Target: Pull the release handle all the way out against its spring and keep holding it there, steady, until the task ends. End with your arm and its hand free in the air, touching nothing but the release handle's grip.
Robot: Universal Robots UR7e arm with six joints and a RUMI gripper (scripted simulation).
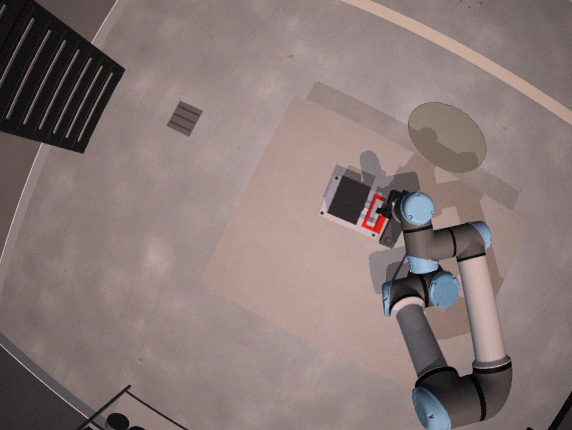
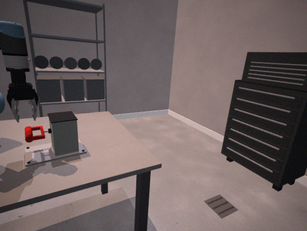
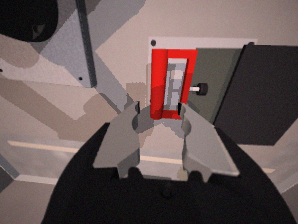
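Observation:
The red release handle is a rectangular loop on a short rod that comes out of a grey box with a dark lid, bolted to a light baseplate on the table. It also shows in the overhead view and in the wrist view. My gripper hangs in the air above the handle, pointing down, fingers partly open and empty. In the wrist view the two fingertips frame the near end of the red loop without touching it.
The table carries only the box and baseplate. A metal shelf with dark bins stands behind it. A black drawer cabinet stands at the right wall. A floor vent lies on the floor.

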